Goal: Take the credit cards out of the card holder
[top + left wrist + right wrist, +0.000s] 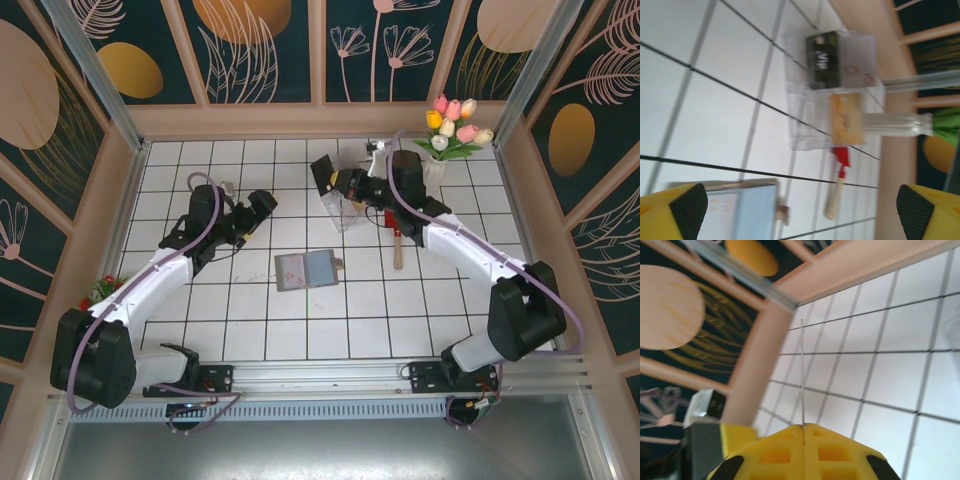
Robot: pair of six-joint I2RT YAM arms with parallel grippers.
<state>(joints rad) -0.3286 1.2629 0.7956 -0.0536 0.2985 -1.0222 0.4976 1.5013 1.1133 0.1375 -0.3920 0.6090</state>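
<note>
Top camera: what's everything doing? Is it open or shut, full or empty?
card holder, lying open and flat.
clear box, holding a black card and an orange card.
left gripper, open, holding nothing.
right gripper, shut on a thin card seen edge-on.
tulips, standing upright.

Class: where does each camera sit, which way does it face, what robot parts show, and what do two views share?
Top external: above, behind, looking down on the table; both arms show.
Left wrist: faces clear box and card holder; open left gripper shows.
Right wrist: faces the wall corner; right gripper shut on card.
Shared by first two: card holder.
</note>
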